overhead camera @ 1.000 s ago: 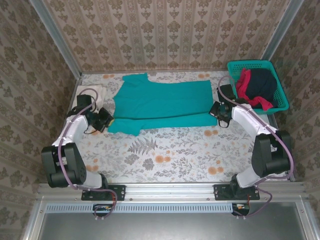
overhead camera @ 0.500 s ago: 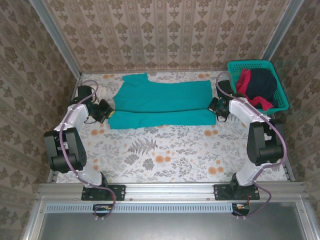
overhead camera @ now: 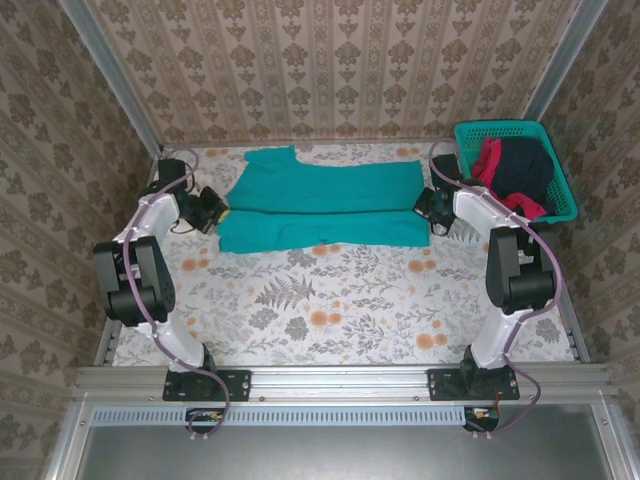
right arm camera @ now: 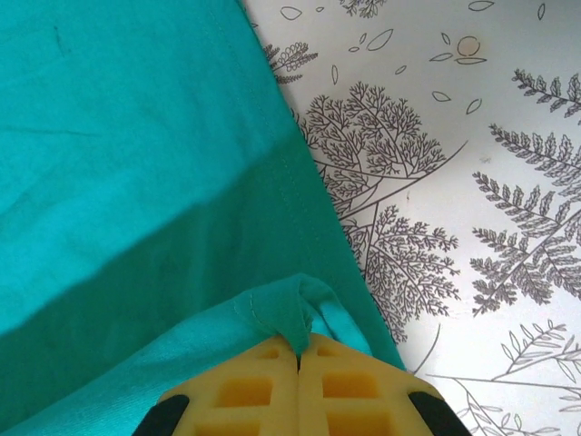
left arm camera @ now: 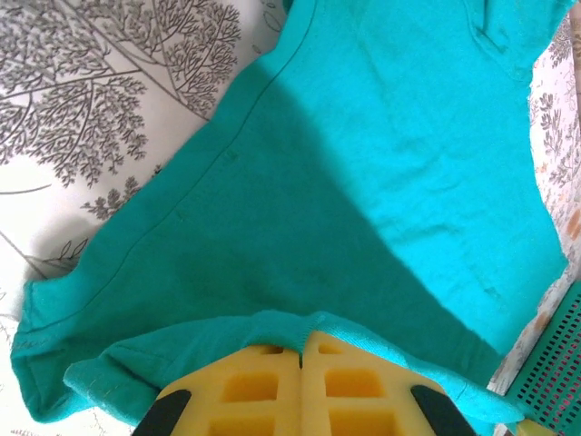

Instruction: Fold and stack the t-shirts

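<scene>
From above, the teal t-shirt [overhead camera: 320, 205] is being held spread along the table's [overhead camera: 330, 300] far edge, its near hem being pinched at the left end by the left gripper [overhead camera: 212, 208] and at the right end by the right gripper [overhead camera: 428, 210]. A red t-shirt [overhead camera: 487, 165] and a dark navy t-shirt [overhead camera: 525, 165] are being kept in the basket [overhead camera: 500, 127] at the far right corner.

At the left wrist, a rolled edge of teal cloth is being clamped between fully closed yellow pads [left arm camera: 263, 386].

At the right wrist, a bunched corner of the hem is being gripped likewise, with the jaws pressed together.
</scene>
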You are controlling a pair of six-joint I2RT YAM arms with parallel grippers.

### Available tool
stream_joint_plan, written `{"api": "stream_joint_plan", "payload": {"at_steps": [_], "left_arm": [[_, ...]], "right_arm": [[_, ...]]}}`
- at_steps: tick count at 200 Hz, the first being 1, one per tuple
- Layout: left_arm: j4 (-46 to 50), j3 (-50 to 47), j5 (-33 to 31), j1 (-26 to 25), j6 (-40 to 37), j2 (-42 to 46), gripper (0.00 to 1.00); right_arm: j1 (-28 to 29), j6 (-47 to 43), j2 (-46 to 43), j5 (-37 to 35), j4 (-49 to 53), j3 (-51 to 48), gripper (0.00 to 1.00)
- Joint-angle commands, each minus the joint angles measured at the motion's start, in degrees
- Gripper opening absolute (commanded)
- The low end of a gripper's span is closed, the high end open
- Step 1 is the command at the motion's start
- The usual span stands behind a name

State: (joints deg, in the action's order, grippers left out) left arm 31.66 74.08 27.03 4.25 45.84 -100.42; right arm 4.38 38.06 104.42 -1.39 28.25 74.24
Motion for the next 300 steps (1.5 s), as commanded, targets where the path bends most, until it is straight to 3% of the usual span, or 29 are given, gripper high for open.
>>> {"api": "stream_joint_plan", "payload": {"at_steps": [1,176,184,209,228,237,254,300], "left_arm": [[1.03,4.57,-0.93,-0.61,-2.12,-2.31,0.0],[1.5,11.17,0.64,-1.81,-4.04,-13.3,0.01],[1.23,11.02,0.87,-1.89,-4.06,-13.23,0.08],[0.34,9.67,1.22,-2.32,-4.74,-11.05,0.34],[-0.99,6.87,-0.84,-2.71,-4.82,-6.89,0.59],[-1.51,5.3,-2.68,-3.35,-4.81,-4.55,0.74],[-2.13,3.04,-4.75,-5.43,-4.75,-1.39,0.88],[-11.51,-4.85,-4.11,-9.64,0.67,-0.64,0.89]], "right_arm": [[-0.86,-0.22,2.21,-0.37,-0.92,2.79,0.0],[-1.79,-0.74,10.16,0.53,0.14,9.68,0.0],[-1.79,-0.91,9.99,1.07,0.1,9.63,0.04],[-1.76,-2.6,6.15,2.31,-2.74,7.21,0.47],[-1.74,-2.78,0.77,0.62,-6.11,2.09,0.6],[-1.67,-2.78,-1.38,0.33,-7.76,-0.7,0.63],[-1.49,-2.34,-3.59,1.44,-8.46,-4.25,0.65],[-1.01,-1.5,-1.61,3.3,-7.1,-7.64,0.52]]}}
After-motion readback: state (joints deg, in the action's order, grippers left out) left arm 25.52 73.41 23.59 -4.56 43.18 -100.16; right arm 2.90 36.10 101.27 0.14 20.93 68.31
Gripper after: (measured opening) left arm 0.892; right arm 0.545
